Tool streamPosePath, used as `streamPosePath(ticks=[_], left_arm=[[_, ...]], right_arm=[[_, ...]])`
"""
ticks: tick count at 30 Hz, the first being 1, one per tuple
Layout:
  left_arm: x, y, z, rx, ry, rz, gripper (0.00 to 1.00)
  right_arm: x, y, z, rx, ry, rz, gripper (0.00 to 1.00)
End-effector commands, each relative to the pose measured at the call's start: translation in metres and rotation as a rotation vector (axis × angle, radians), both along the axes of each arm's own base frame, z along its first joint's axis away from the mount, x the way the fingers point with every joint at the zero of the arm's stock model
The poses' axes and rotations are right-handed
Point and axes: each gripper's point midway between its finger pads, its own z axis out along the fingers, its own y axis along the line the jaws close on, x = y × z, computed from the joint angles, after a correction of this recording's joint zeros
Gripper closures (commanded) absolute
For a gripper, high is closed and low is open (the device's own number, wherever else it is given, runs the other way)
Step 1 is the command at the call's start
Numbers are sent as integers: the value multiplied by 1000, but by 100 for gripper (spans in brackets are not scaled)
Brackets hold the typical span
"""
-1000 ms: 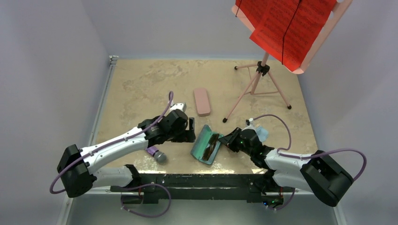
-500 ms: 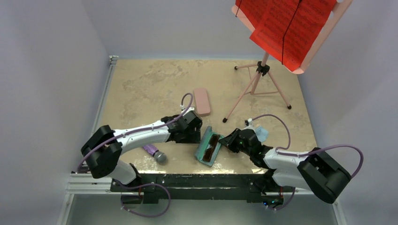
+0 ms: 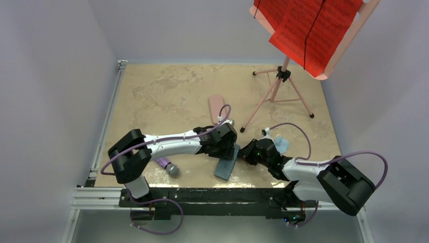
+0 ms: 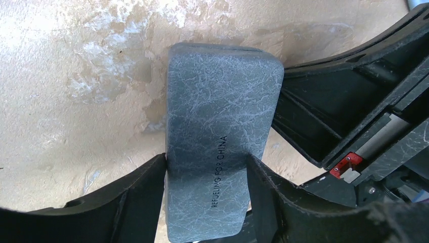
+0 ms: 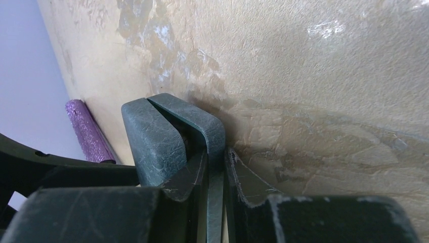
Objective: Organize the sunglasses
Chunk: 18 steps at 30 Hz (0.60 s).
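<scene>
The blue-grey case (image 3: 225, 167) lies near the front edge with its lid folded almost shut. No sunglasses show; the dark brown pair is hidden. My left gripper (image 3: 226, 152) reaches across from the left and sits over the lid. In the left wrist view its fingers (image 4: 146, 202) touch both long sides of the case (image 4: 217, 101). My right gripper (image 3: 246, 153) is at the case's right edge. In the right wrist view it (image 5: 216, 157) is shut on the thin wall of the case's base (image 5: 152, 136), with a narrow gap under the lid.
A pink case (image 3: 216, 104) lies behind my left arm, partly covered by it. A purple glitter microphone (image 3: 167, 165) lies at the front left. A light blue cloth (image 3: 281, 145) sits by my right wrist. A pink music stand (image 3: 275, 91) with red sheets stands at the back right.
The case was open with the dark brown sunglasses showing inside. My left gripper swept right over it, and the lid is now folded down. My right gripper kept its hold on the case's edge.
</scene>
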Motion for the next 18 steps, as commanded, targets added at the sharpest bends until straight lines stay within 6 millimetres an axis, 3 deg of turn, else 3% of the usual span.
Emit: streamPosePath(ticks=[1, 6, 10, 13, 18], left_arm=[[-6, -21, 2, -39, 25, -26, 37], [-9, -18, 5, -55, 29, -27, 37], [-15, -17, 3, -77, 43, -52, 36], [-13, -11, -7, -60, 59, -33, 43], [-13, -4, -24, -17, 87, -17, 47]], right_arm=[[5, 19, 17, 68, -6, 35, 91], [3, 18, 17, 77, 22, 20, 86], [0, 16, 26, 86, 28, 12, 66], [-2, 10, 36, 83, 13, -1, 50], [1, -10, 57, 12, -49, -45, 37]])
